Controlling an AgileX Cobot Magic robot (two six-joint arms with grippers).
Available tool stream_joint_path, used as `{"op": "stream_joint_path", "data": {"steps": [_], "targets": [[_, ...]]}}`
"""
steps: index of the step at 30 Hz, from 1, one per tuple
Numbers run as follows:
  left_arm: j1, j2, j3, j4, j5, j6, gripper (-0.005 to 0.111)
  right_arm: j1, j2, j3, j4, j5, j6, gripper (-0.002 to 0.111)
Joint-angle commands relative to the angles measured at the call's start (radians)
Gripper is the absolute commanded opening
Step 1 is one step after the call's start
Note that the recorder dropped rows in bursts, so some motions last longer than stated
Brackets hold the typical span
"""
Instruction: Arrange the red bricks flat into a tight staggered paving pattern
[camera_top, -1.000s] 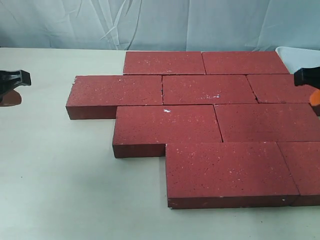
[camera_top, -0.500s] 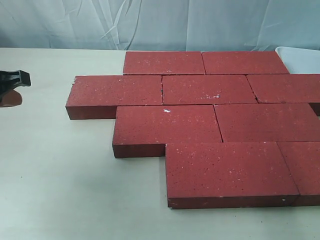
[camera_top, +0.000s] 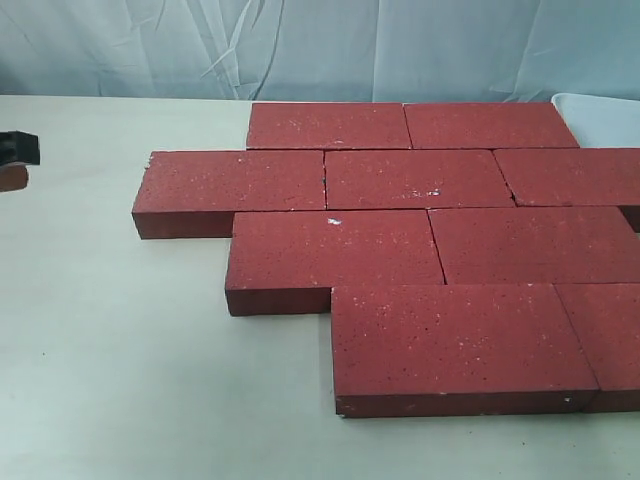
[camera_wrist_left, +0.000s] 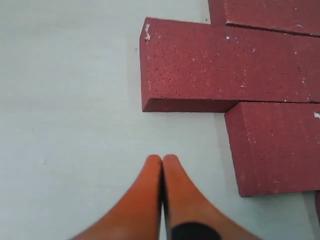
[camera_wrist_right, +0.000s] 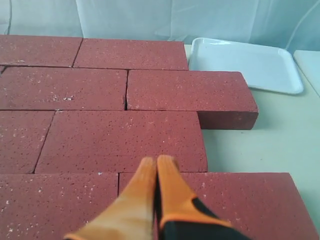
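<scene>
Your dark red rectangular paving bricks (camera_top: 400, 240) lie flat on the right half of the table in the exterior view. They sit in four rows, each offset from the next so the short joints do not line up, and neighbours meet along thin, tight seams. Their faces are rough and pitted, flecked with white specks, with square edges and a small pale chip at one left corner. Under them you have a smooth, matte, pale greenish-white tabletop (camera_top: 120, 340), bare to the left of the bricks. A wrinkled pale blue sheet backdrop (camera_top: 300, 45) closes off the far side. A shallow white rectangular tray with rounded corners (camera_wrist_right: 245, 62) rests just beside the far right bricks. Your left gripper (camera_wrist_left: 162, 160) hangs over bare table near the left end of the second row, its orange fingers pressed together on nothing. Your right gripper (camera_wrist_right: 156, 162) hovers above the bricks, its jaws likewise closed and empty.
</scene>
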Motion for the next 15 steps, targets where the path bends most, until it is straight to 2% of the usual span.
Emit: {"op": "stream_joint_path", "data": {"steps": [1, 9, 15], "targets": [[-0.019, -0.188, 0.037, 0.125, -0.009, -0.002, 0.0, -0.004, -0.005, 0.003, 0.036, 0.002, -0.001, -0.001], [-0.019, -0.572, 0.261, 0.19, -0.234, -0.002, 0.0, -0.004, -0.005, 0.003, 0.041, -0.026, -0.001, -0.001], [-0.019, -0.64, 0.286, 0.22, -0.229, -0.002, 0.0, -0.004, -0.005, 0.003, -0.01, -0.102, -0.001, -0.001]]}}
